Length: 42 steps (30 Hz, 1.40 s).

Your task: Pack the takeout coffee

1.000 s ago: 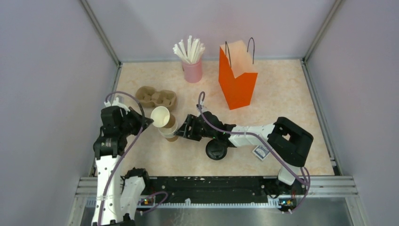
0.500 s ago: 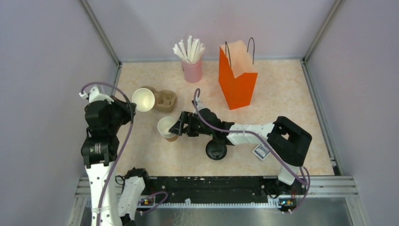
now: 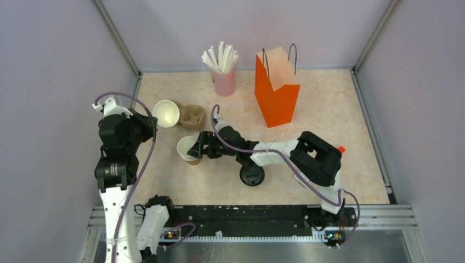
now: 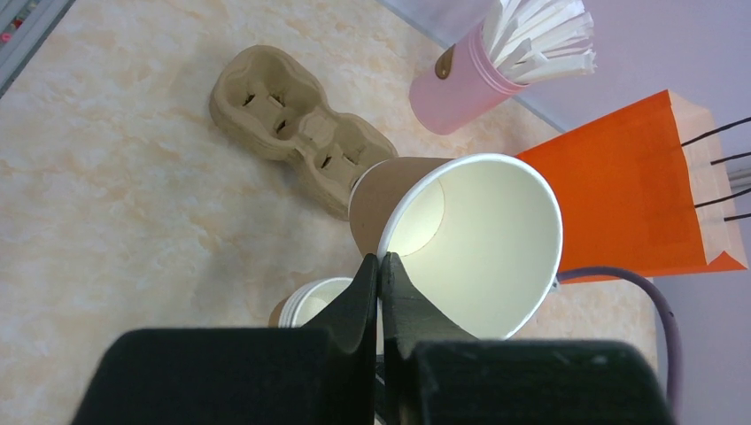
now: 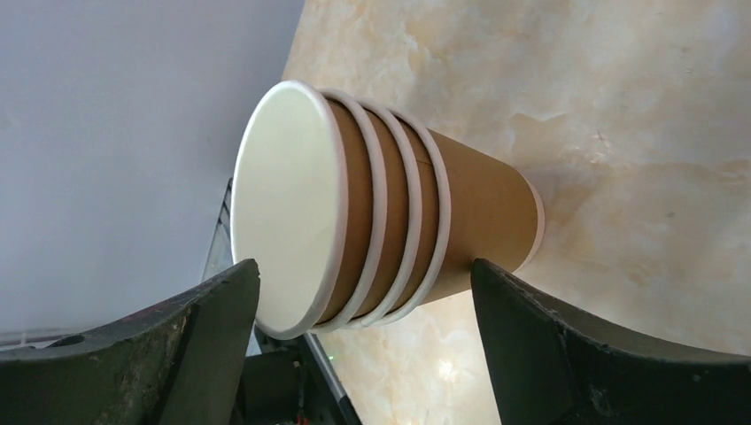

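Marbled beige tabletop [image 3: 329, 120], boxed by grey walls. No takeout coffee, lidded and ready, anywhere in view, only its likely makings. Left gripper [image 4: 379, 266] pinched shut on the rim of a lidless cup [image 4: 469, 230], mouth tipped sideways just ahead of the fingers, above the cardboard carrier [image 4: 283, 124]. Right gripper [image 5: 361, 270] spread wide, one jaw either side of a stack of cups [image 5: 390, 212], touching neither side. Loose black lid [image 3: 252, 175] flat beside the right forearm, behind that hand; orange bag [image 3: 277, 90] well apart from both hands. Judging by the thin paper: very light, easily crushed, stiffest at the rolled rim and, once capped, under the lid. Best taken mid-wall with a gentle squeeze, kept upright.
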### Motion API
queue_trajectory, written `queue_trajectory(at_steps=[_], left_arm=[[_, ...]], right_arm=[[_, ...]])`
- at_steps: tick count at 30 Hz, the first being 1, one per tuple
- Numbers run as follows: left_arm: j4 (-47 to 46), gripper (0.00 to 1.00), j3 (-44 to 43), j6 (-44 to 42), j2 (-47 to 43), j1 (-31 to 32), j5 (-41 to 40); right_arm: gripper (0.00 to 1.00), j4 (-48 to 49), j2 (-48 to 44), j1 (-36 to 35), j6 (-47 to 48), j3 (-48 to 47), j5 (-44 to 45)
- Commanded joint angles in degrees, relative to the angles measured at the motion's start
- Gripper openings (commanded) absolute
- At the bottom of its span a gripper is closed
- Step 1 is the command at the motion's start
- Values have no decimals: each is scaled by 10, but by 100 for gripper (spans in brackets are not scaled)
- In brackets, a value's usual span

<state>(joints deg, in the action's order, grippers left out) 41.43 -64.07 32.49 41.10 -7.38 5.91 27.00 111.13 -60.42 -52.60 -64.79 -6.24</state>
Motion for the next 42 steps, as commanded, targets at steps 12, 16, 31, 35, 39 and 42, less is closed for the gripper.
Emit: queue_trajectory(at_steps=[12,16,31,35,39,42], left_arm=[[-31,0,6,-37,11,2,14],[-29,0,0,-45,19,2,38],[-24,0,21,-91,78,10,138],[-35,0,51,-88,98,47,156],[-36,0,77,-84,121,127,115],[-65,0,105,-61,136,184,95]], right_arm=[[85,32,109,-58,-14,-155,-24],[88,16,38,-58,37,-106,9],[90,-74,-301,-58,119,165,52],[89,-148,-423,-58,142,226,111],[89,-220,-539,-58,161,253,183],[89,-266,-603,-58,177,258,241]])
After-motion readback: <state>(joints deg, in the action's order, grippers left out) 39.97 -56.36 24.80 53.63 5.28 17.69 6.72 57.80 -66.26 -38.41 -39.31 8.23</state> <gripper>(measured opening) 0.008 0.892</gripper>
